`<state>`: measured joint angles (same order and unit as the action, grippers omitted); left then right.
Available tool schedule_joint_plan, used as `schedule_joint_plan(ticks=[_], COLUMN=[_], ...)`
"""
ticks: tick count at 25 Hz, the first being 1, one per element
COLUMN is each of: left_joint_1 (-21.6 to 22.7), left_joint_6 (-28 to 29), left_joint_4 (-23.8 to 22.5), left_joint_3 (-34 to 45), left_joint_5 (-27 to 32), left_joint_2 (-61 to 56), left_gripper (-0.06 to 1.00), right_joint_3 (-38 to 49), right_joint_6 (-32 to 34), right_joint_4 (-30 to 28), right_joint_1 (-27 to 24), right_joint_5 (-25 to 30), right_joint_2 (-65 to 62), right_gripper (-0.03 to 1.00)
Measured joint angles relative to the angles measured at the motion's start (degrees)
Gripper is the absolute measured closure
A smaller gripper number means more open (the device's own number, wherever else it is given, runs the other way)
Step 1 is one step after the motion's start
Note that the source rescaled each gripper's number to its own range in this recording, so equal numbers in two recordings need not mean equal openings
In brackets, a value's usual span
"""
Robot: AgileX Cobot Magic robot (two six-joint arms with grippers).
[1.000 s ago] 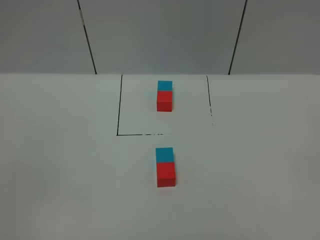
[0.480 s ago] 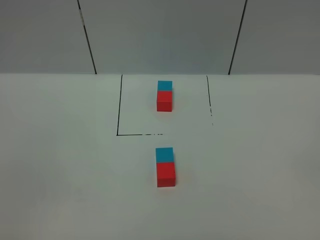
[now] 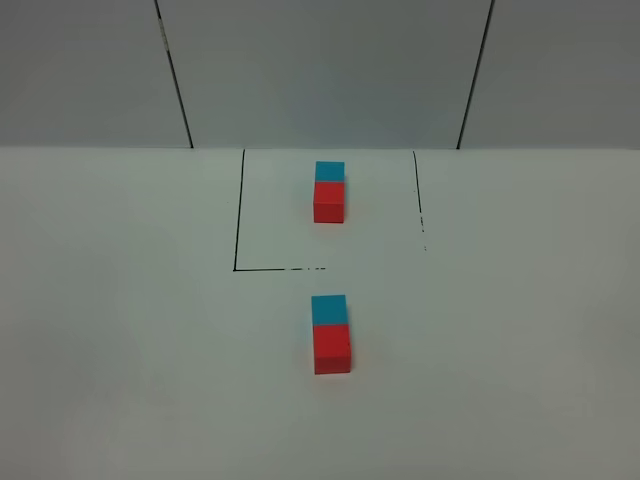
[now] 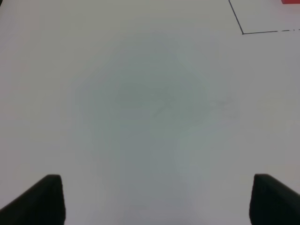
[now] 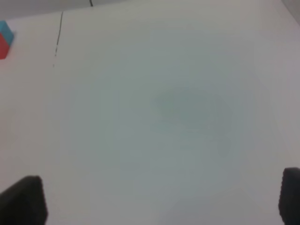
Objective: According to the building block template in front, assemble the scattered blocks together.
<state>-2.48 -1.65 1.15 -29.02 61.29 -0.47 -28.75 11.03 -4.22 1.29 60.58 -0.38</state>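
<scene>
The building block template is a black outline (image 3: pixel 238 215) at the far middle of the white table, framing a cyan-blue cube (image 3: pixel 329 171) touching a red cube (image 3: pixel 329 201). Nearer, outside the outline, the scattered blocks stand touching in the same order: cyan-blue cube (image 3: pixel 329 309) behind, red cube (image 3: pixel 332 349) in front. Neither arm shows in the exterior high view. The left gripper (image 4: pixel 159 201) hangs open over bare table, with the outline's corner (image 4: pixel 243 33) far off. Also open over bare table is the right gripper (image 5: pixel 157 199), the template's cubes (image 5: pixel 3 37) at its picture's edge.
The white table (image 3: pixel 120 330) meets a grey panelled wall (image 3: pixel 320 70) with two dark seams at the back. The outline's near line and right line are partly broken. Nothing else stands on the table.
</scene>
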Motion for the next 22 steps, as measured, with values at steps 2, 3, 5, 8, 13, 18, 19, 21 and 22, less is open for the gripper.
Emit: schedule_joint_plan(ticks=[2,3,5,8,13,18,19,21,22], left_joint_1=[0.0,0.0,0.0,0.0,0.0,0.0,0.0,0.0,0.0], left_joint_6=[0.0,0.0,0.0,0.0,0.0,0.0,0.0,0.0,0.0], left_joint_4=[0.0,0.0,0.0,0.0,0.0,0.0,0.0,0.0,0.0], left_joint_3=[0.0,0.0,0.0,0.0,0.0,0.0,0.0,0.0,0.0], left_joint_5=[0.0,0.0,0.0,0.0,0.0,0.0,0.0,0.0,0.0], left_joint_2=[0.0,0.0,0.0,0.0,0.0,0.0,0.0,0.0,0.0], left_gripper=[0.06,0.06,0.06,0.06,0.06,0.06,0.06,0.06,0.06], right_joint_3=[0.0,0.0,0.0,0.0,0.04,0.04,0.04,0.04,0.04], right_joint_6=[-0.78,-1.37,-2.71,-4.3,-4.57,-4.57,-4.57,-4.57,-4.57], right_joint_4=[0.36,0.59,1.3,2.64,2.92,2.94,2.94,2.94,2.94], right_joint_1=[0.0,0.0,0.0,0.0,0.0,0.0,0.0,0.0,0.0], right_joint_5=[0.0,0.0,0.0,0.0,0.0,0.0,0.0,0.0,0.0], right_joint_2=[0.0,0.0,0.0,0.0,0.0,0.0,0.0,0.0,0.0], right_gripper=[-0.03,-0.03,-0.03,-0.03,-0.03,-0.03,-0.03,-0.03,-0.03])
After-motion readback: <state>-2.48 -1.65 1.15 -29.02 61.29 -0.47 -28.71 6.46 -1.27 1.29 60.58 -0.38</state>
